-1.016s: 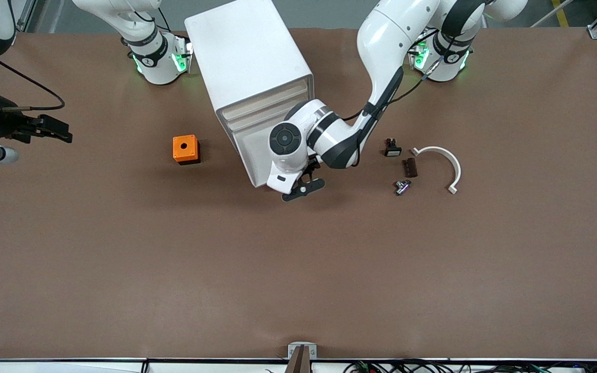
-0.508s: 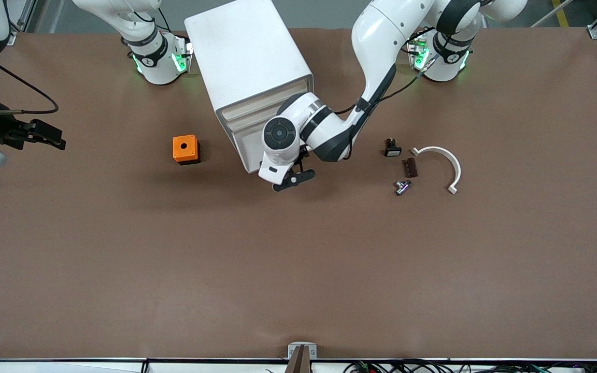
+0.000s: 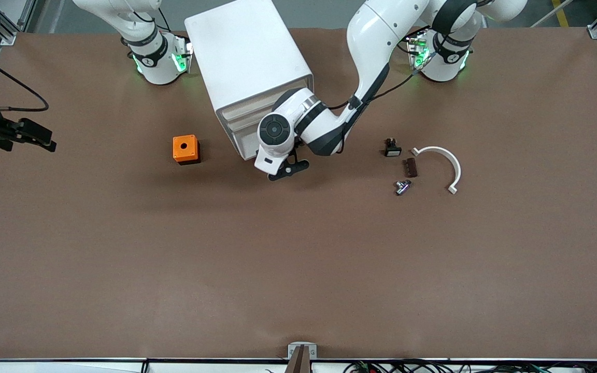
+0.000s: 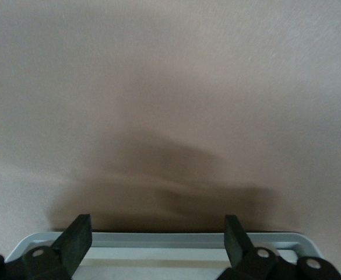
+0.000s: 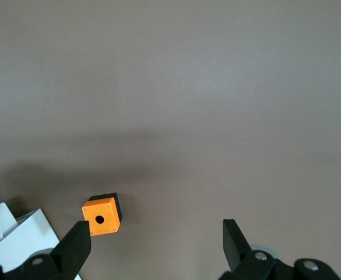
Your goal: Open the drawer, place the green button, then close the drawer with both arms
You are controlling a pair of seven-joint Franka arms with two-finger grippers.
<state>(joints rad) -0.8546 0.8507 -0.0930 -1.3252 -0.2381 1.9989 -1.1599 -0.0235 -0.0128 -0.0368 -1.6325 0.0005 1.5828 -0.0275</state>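
The left gripper [image 3: 287, 170], fingers spread, has slid in against the cabinet [image 3: 246, 62], its drawer [image 4: 158, 240] just beneath; the right gripper [image 3: 31, 134], also spread, moves away; the drawer is being pushed shut.

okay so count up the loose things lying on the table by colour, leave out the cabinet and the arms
Orange: 1, the cube with a hole
Black with a white face: 1, small part
Dark brown: 1, small block
Silvery, small part: 1
White: 1, curved clip
Total: 5
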